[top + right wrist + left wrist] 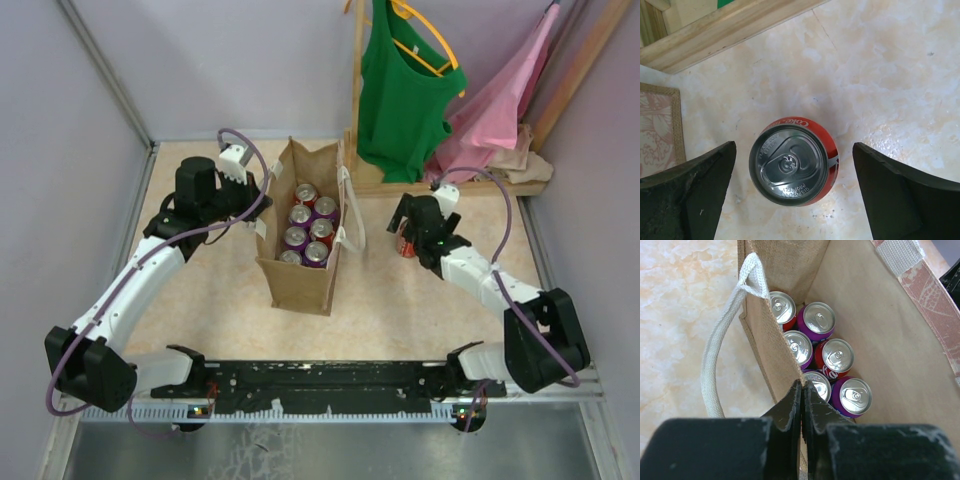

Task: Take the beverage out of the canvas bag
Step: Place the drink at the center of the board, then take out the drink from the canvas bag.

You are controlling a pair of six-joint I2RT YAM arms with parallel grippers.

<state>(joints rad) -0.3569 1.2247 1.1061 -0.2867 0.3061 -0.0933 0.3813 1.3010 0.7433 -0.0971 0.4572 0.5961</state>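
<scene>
While the left gripper pinches the near rim of the canvas bag, jaws closed flat on the fabric, the right gripper hangs over a red can that stands upright on the table to the right of the bag and apart from it. Its jaws are spread wide, with a gap on either side, gripping nothing. Seven other cans sit upright at the bottom of the bag. The risks look small but real: a slanted lift-off could clip the can's rim with a finger and topple it, sending it rolling toward the bag. Any sideways drag from the left pinch could also pull the tall, soft-walled bag over.
</scene>
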